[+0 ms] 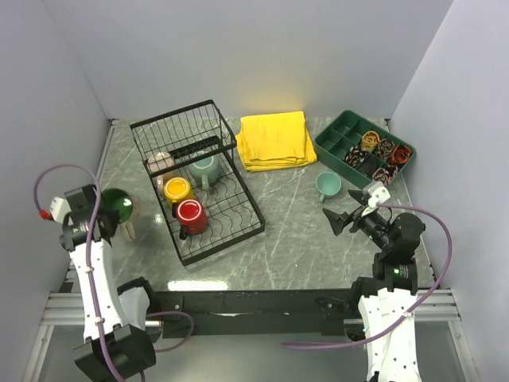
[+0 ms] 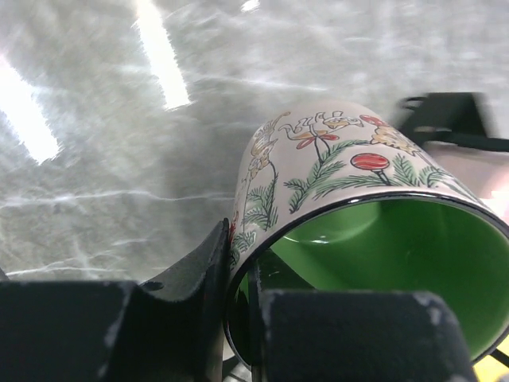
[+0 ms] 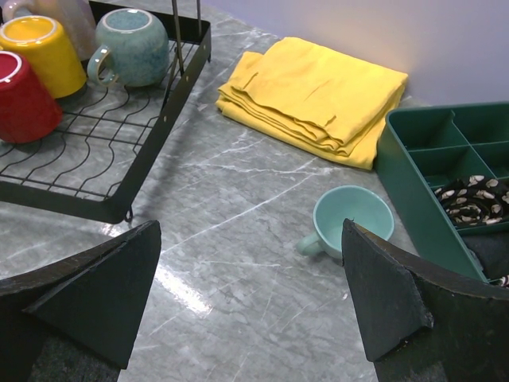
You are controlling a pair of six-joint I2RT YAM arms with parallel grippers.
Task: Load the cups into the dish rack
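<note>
My left gripper [image 1: 111, 216] is shut on the rim of a cup [image 1: 116, 204] with a green inside and a floral cream outside [image 2: 334, 159], held left of the black dish rack [image 1: 246, 227]. One finger [image 2: 199, 286] is outside the wall and one is inside. In the rack sit a red cup [image 1: 191, 216], a yellow cup [image 1: 176, 190], a teal cup [image 1: 206, 169] and a beige cup [image 1: 160, 162]. A second teal cup [image 1: 328, 185] stands upright on the table, also in the right wrist view [image 3: 354, 219]. My right gripper [image 1: 340, 216] is open and empty, just in front of it.
A folded yellow cloth [image 1: 274, 140] lies to the right of the rack. A green divided tray [image 1: 338, 143] with rolled brown-and-orange items stands at the back right, close to the teal cup. Walls close in on three sides.
</note>
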